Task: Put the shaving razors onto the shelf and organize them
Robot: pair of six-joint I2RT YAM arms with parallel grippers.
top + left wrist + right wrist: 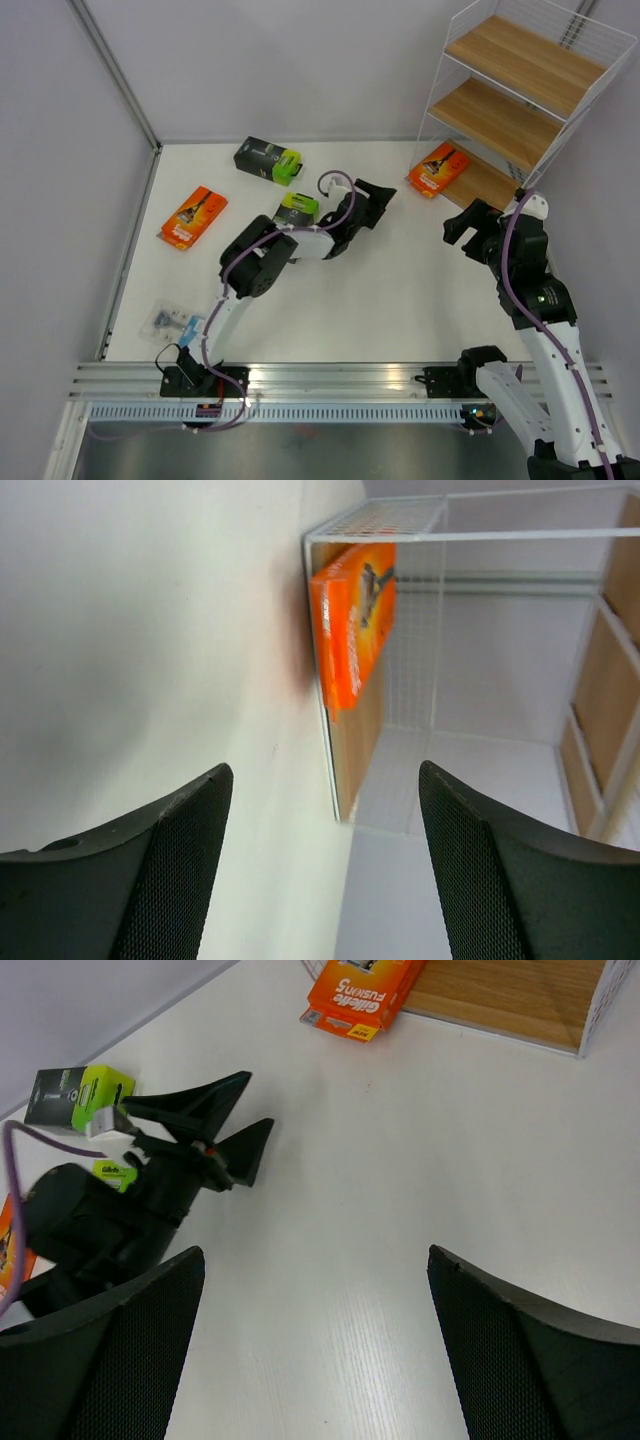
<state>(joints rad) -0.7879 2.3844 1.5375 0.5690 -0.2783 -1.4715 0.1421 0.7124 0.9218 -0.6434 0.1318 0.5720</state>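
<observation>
The white wire shelf [452, 88] with three wooden boards stands at the back right. One orange razor pack [438, 168] lies half on its lowest board, also seen in the left wrist view [352, 620] and right wrist view [362, 995]. A second orange pack [193, 216] lies at the left. One black box with a lime end [268, 160] lies at the back. Another [298, 208] is partly hidden by the left arm. A clear blister pack [172, 322] lies front left. My left gripper [378, 198] is open and empty, left of the shelf. My right gripper [466, 224] is open and empty, in front of the shelf.
A grey wall borders the table at the back and left. The shelf's wire frame [380, 520] and lowest board [510, 1000] lie close ahead of both grippers. The left gripper's fingers [225, 1110] show in the right wrist view, over the white table [400, 290].
</observation>
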